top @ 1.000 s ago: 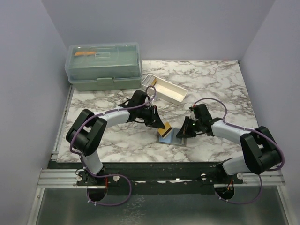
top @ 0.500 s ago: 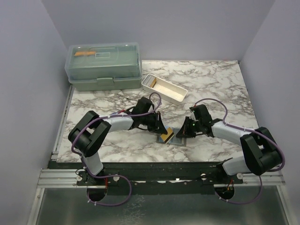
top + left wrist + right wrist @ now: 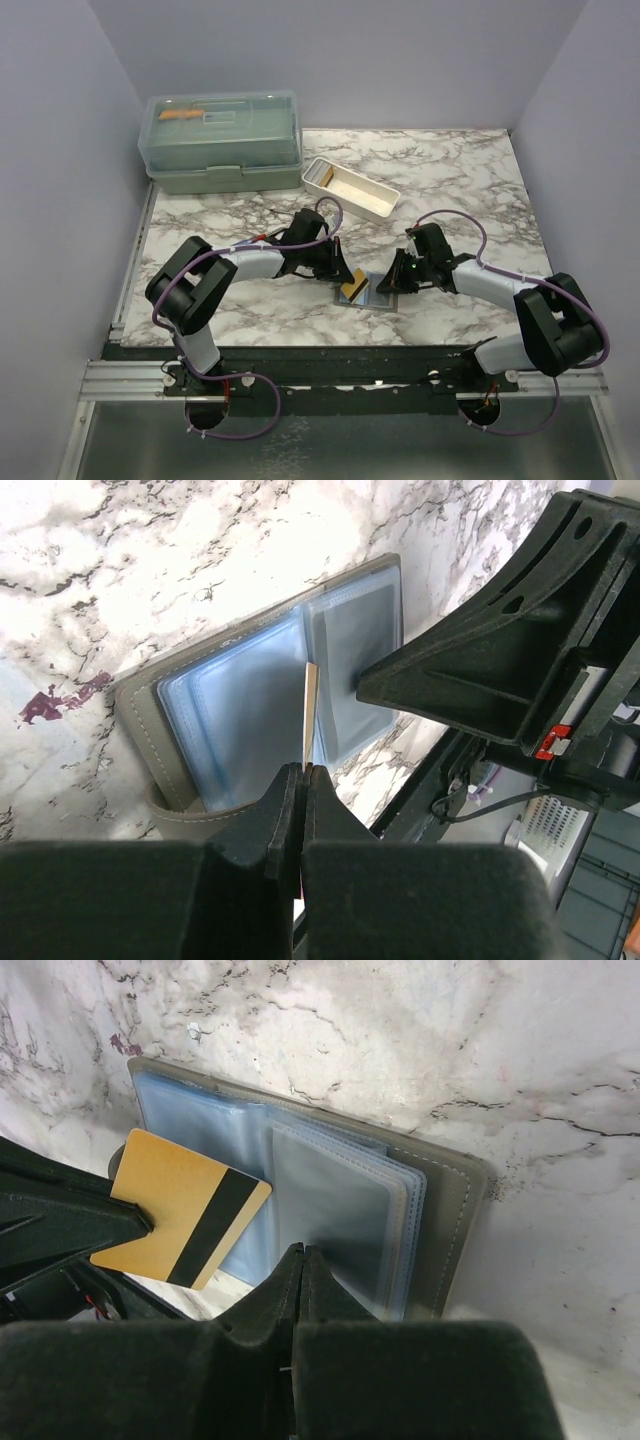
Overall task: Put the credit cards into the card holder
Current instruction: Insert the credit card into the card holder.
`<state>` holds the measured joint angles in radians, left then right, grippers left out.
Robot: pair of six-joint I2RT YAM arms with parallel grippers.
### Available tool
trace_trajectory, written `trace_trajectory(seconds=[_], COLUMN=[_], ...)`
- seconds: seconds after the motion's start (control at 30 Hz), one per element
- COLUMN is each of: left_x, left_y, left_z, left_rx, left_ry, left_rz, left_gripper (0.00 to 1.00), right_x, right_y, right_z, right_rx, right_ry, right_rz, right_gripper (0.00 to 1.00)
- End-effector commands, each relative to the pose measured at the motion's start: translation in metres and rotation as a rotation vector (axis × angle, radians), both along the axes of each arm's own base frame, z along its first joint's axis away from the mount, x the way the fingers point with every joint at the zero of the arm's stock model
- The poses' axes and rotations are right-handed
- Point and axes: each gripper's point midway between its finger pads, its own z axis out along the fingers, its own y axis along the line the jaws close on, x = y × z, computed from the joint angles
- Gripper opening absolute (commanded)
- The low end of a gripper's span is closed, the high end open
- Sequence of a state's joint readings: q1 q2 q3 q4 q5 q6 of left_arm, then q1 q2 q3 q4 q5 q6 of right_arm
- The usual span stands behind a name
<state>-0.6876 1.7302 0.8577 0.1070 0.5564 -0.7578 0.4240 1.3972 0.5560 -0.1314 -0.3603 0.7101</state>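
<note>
The grey-olive card holder (image 3: 375, 296) lies open on the marble, its clear blue sleeves up; it also shows in the left wrist view (image 3: 240, 710) and the right wrist view (image 3: 340, 1200). My left gripper (image 3: 343, 277) (image 3: 303, 770) is shut on a gold credit card (image 3: 353, 289) with a black stripe (image 3: 185, 1222), held on edge (image 3: 310, 710) just above the holder's middle sleeves. My right gripper (image 3: 392, 284) (image 3: 303, 1252) is shut, its tips resting on the sleeves at the holder's right half. No light blue card shows.
A long white tray (image 3: 352, 188) stands behind the arms, something flat at its left end. A big green lidded box (image 3: 222, 140) stands at the back left. The table's front edge and black rail (image 3: 340, 352) run close below the holder.
My left gripper has carried the gold card down, closer to the holder's sleeves. The right gripper has stayed on the holder.
</note>
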Motion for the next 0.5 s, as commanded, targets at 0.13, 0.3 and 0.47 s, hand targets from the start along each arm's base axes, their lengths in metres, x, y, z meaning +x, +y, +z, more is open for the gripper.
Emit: trace_trajectory(seconds=[0.13, 0.3, 0.47], left_x=[0.001, 0.003, 0.009], left_y=[-0.007, -0.011, -0.006], left_z=[-0.011, -0.014, -0.019], left_rx=[0.001, 0.007, 0.037], left_ry=[-0.013, 0.007, -0.005], left_rz=[0.004, 0.030, 0.079], left_gripper=[0.00, 0.00, 0.00], right_x=[-0.009, -0.006, -0.008], right_y=[-0.017, -0.021, -0.036], right_z=[-0.014, -0.009, -0.004], right_rx=[-0.086, -0.107, -0.183], right_ry=[0.029, 0.020, 0.034], right_rz=[-0.027, -0.047, -0.100], right_gripper=[0.00, 0.01, 0.15])
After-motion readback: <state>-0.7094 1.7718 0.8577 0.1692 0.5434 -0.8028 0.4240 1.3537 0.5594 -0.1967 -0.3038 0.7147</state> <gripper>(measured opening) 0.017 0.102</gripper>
